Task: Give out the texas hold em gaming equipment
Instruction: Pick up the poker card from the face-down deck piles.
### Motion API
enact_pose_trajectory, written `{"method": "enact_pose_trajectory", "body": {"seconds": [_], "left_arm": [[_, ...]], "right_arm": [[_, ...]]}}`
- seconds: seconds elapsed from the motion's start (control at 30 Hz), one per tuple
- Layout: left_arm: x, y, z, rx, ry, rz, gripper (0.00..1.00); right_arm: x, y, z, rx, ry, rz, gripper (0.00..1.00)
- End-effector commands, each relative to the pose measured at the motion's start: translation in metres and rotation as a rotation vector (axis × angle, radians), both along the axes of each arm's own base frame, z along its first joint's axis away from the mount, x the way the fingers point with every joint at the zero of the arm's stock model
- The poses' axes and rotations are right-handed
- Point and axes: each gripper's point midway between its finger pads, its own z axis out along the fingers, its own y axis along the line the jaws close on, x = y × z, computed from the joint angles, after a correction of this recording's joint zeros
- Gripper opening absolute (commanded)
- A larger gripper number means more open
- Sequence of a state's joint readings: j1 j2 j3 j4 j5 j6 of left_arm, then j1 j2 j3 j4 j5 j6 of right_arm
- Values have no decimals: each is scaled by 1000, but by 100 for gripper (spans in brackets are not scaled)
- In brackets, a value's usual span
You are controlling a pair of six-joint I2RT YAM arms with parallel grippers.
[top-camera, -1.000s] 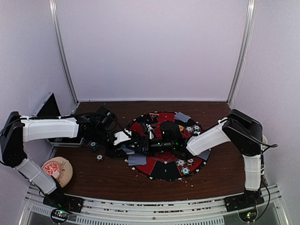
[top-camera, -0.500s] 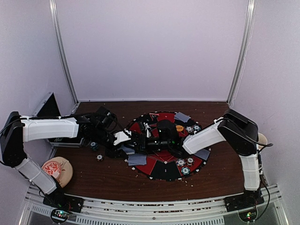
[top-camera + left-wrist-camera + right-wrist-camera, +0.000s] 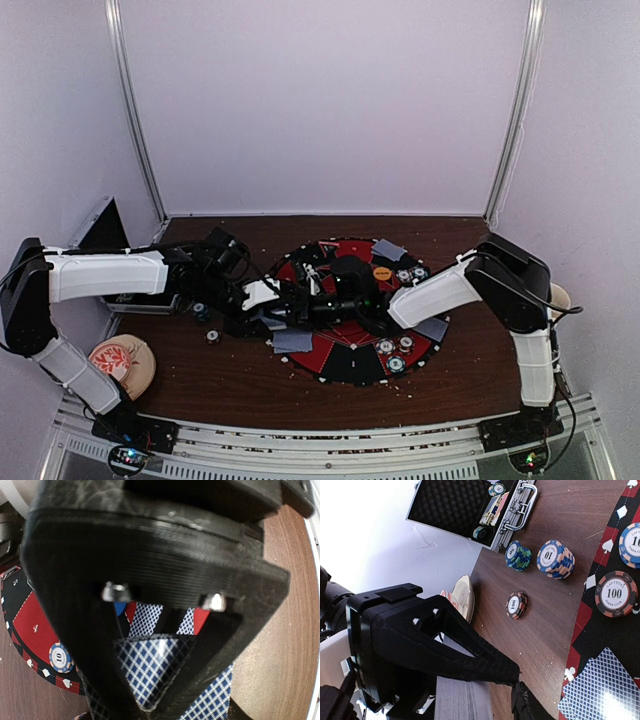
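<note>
My left gripper [image 3: 272,303] is shut on a deck of blue-diamond-backed playing cards [image 3: 145,670] at the left rim of the round red-and-black mat [image 3: 352,372]. My right gripper [image 3: 300,305] reaches across the mat and meets that deck. In the right wrist view its fingertips [image 3: 517,682] stand close together beside the deck's grey edge [image 3: 462,700]; whether they pinch a card is unclear. Chip stacks [image 3: 555,559] and a shorter stack [image 3: 516,605] sit on the wood left of the mat. More chips [image 3: 385,347], an orange button [image 3: 381,272] and single cards [image 3: 292,342] lie on the mat.
The open metal case [image 3: 100,235] stands at the far left, with chips and cards inside [image 3: 492,505]. A flowered plate [image 3: 122,362] sits at the front left and a cup [image 3: 560,295] behind the right arm. White walls close in on three sides.
The right gripper has shifted slightly left at the deck in the left gripper, uncovering the orange button, and its jaws have narrowed. The left arm has held still.
</note>
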State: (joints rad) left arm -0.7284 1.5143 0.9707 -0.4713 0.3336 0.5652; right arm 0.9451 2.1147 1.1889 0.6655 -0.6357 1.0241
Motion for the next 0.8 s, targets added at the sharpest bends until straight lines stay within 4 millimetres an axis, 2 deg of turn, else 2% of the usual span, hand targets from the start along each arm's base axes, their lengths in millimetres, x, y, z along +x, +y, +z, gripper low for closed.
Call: {"method": "enact_pose_trajectory", "body": {"seconds": [0.0,0.17,0.33,0.77], "left_arm": [[2,-10,16,-64,-38,-19,54],[1,-10,15,-64,-38,-20,54],[1,-10,16,-65,-39,-19,54],[1,-10,16,-65,-38,-20,54]], "right_arm": [[3,-3,-14,-61,13,-23,37],[7,-11,-15,-73,16,-43,29],[12,-21,-16,-86,16,-67,25],[16,-36,-10,-102,-1,-91,26]]}}
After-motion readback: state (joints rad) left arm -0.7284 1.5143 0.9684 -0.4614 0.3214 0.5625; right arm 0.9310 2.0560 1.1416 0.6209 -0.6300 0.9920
